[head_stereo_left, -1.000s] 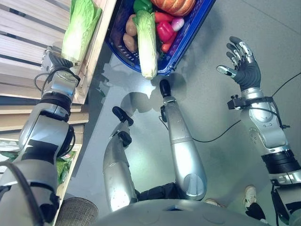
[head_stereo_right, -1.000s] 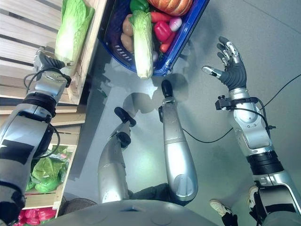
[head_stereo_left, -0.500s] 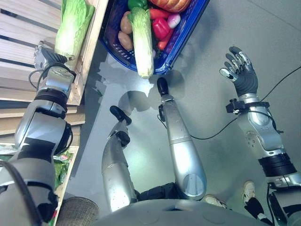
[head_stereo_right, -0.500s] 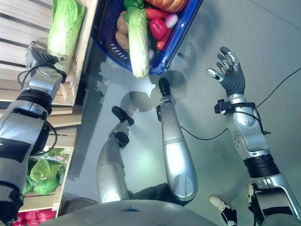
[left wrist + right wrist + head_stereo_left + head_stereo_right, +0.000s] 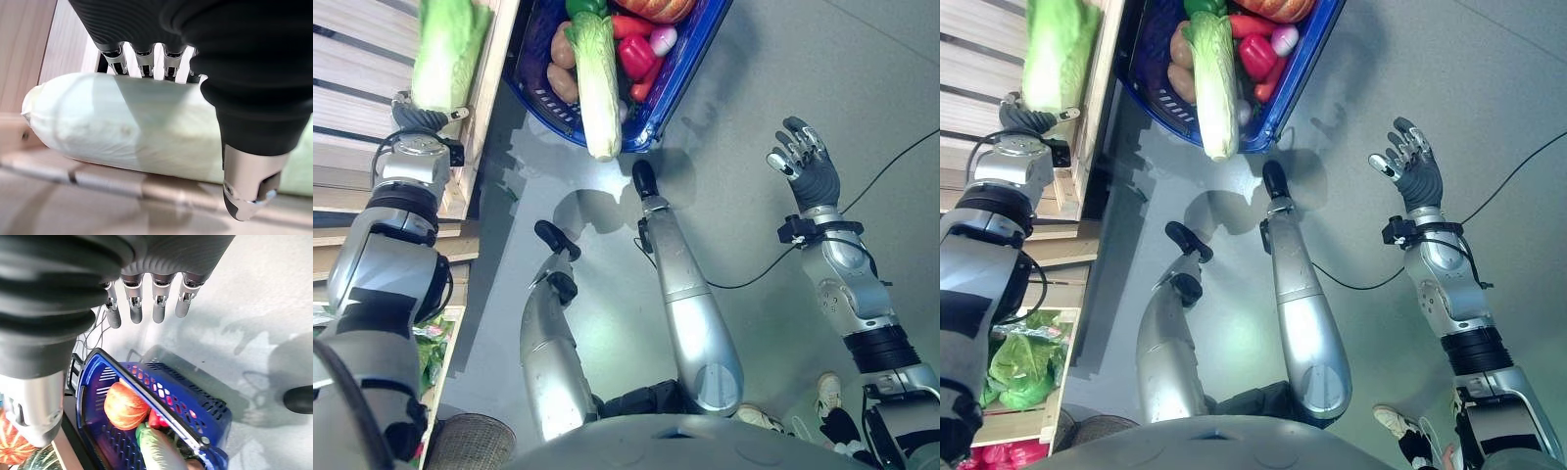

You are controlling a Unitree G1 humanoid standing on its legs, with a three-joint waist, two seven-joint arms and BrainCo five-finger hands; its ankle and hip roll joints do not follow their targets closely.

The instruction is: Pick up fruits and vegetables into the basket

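The basket (image 5: 685, 59) already holds several vegetables; left hand (image 5: 419, 116) is open over a shelf cabbage (image 5: 438, 54), not yet carried over; right hand (image 5: 806, 168) fingers relaxed, empty

Both arms raised
Left hand (image 5: 423, 116) reaches forward, fingers open for a grasp; right hand (image 5: 808, 168) hangs apart, fingers relaxed and spread.

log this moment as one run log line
left hand: open around napa cabbage over wooden shelf | right hand: open, idle | blue basket: holds second cabbage
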